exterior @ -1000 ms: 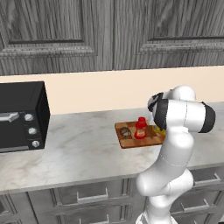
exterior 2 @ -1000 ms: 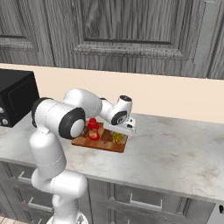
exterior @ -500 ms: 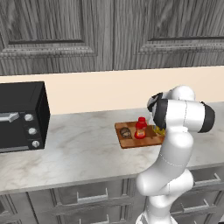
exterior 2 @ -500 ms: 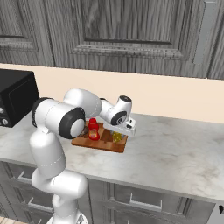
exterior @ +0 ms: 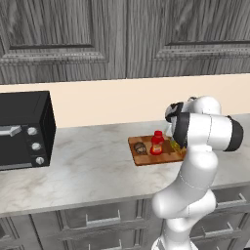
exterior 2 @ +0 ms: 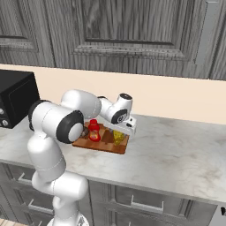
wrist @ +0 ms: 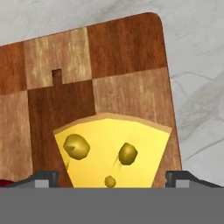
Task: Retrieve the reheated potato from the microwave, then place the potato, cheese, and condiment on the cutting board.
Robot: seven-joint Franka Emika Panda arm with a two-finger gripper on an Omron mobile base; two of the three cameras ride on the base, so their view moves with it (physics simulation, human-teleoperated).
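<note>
The gripper (wrist: 112, 178) now stands spread wide, its two tips on either side of the cheese (wrist: 113, 151) with a gap to each; a moment ago it was much narrower, so it has just let the wedge go. The cheese rests on the cutting board (exterior 2: 100, 140) on the counter (exterior: 88, 168), beside the red condiment bottle (exterior: 157, 142) and the potato (exterior: 140, 147). In my judgement all three things are placed, and only lifting the arm away remains

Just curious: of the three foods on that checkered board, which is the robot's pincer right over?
The cheese, the yellow holed wedge between the open pincer tips; the potato and red condiment sit farther along.
</note>
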